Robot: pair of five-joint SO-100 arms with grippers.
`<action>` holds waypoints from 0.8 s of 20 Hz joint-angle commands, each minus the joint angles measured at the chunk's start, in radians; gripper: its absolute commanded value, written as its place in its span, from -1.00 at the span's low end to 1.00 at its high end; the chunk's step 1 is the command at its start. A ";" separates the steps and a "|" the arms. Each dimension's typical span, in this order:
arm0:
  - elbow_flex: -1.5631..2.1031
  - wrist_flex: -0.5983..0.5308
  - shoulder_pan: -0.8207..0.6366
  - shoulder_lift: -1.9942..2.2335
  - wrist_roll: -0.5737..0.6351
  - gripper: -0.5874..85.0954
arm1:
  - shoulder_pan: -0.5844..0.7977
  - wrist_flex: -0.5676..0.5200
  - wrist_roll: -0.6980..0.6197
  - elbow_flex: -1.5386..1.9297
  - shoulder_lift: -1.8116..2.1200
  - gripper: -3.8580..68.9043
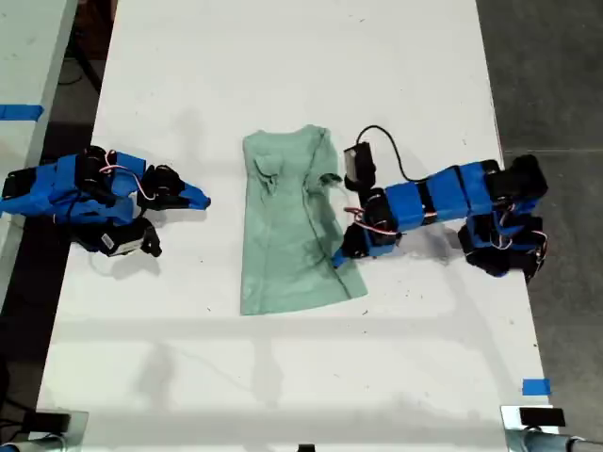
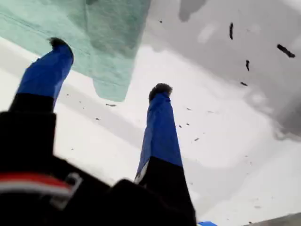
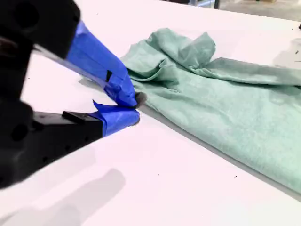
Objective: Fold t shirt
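Mint t shirt (image 1: 287, 226) held by neither gripper

Bright overhead light washes out the white counter (image 1: 283, 75); soft shadows, and the close-up wrist views blur.

A lab or robotics test bench: a long white table (image 1: 283, 56) on a grey concrete floor (image 1: 551, 66), blue tape markers (image 1: 535, 387) at its edges, a second table (image 1: 24, 56) alongside, loose cabling (image 1: 386, 141) exposed
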 commanded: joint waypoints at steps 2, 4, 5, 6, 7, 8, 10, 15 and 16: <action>0.018 -0.026 0.003 0.005 -0.006 -0.99 | -0.032 0.012 0.015 -0.143 -0.107 -0.05; 0.018 -0.026 0.003 0.005 -0.006 -0.99 | -0.054 0.005 0.037 -0.144 -0.141 -0.11; 0.018 -0.025 0.003 0.005 -0.006 -0.99 | -0.060 0.000 0.040 -0.146 -0.160 -0.15; 0.018 -0.025 0.003 0.005 -0.006 -0.99 | -0.063 -0.003 0.041 -0.146 -0.173 -0.23; 0.018 -0.025 0.003 0.005 -0.006 -0.99 | -0.063 -0.008 0.040 -0.147 -0.186 -0.51; 0.018 -0.025 0.003 0.005 -0.006 -0.99 | -0.064 -0.012 0.041 -0.152 -0.195 -0.80; 0.018 -0.025 0.003 0.005 -0.006 -0.99 | -0.071 -0.011 0.037 -0.170 -0.219 -0.87; 0.018 -0.025 0.002 0.005 -0.006 -0.99 | -0.075 -0.002 0.038 -0.199 -0.229 -0.87; 0.018 -0.025 0.002 0.005 -0.006 -0.99 | -0.075 0.002 0.037 -0.206 -0.229 -0.87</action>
